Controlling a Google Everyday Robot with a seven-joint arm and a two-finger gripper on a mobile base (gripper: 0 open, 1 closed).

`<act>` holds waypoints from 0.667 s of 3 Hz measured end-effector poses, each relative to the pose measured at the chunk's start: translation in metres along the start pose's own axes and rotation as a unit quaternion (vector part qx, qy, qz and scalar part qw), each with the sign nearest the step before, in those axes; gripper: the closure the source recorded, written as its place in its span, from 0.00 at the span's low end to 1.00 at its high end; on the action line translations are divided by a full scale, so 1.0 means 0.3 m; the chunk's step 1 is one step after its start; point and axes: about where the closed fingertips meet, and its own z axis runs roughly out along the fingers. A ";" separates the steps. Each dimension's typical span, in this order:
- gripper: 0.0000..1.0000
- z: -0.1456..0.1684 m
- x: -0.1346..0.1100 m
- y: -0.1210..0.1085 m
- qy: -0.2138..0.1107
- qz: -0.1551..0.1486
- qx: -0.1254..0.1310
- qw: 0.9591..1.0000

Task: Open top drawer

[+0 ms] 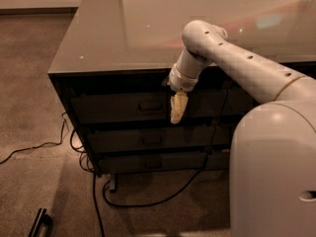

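Observation:
The top drawer (108, 108) is the uppermost dark grey front of the cabinet, just under the glossy tabletop (148, 28). It sits flush with the fronts below it. Its small loop handle (150, 106) is at the centre. My gripper (177, 113) hangs off the white arm (232, 58) and points downward in front of this drawer front, a short way right of the handle and not touching it. Its yellowish fingers (178, 105) are wide open with nothing between them.
Two slimmer drawers (148, 141) with the same handles lie below the top one. Black cables (148, 201) loop on the carpet under and in front of the cabinet. A dark bar (39, 221) lies on the floor at the lower left. My white body (271, 172) fills the lower right.

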 end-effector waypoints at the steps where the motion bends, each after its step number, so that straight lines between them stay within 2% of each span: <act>1: 0.00 -0.009 -0.034 0.023 0.001 -0.011 0.008 1.000; 2: 0.00 -0.001 -0.026 0.064 0.001 -0.002 0.013 1.000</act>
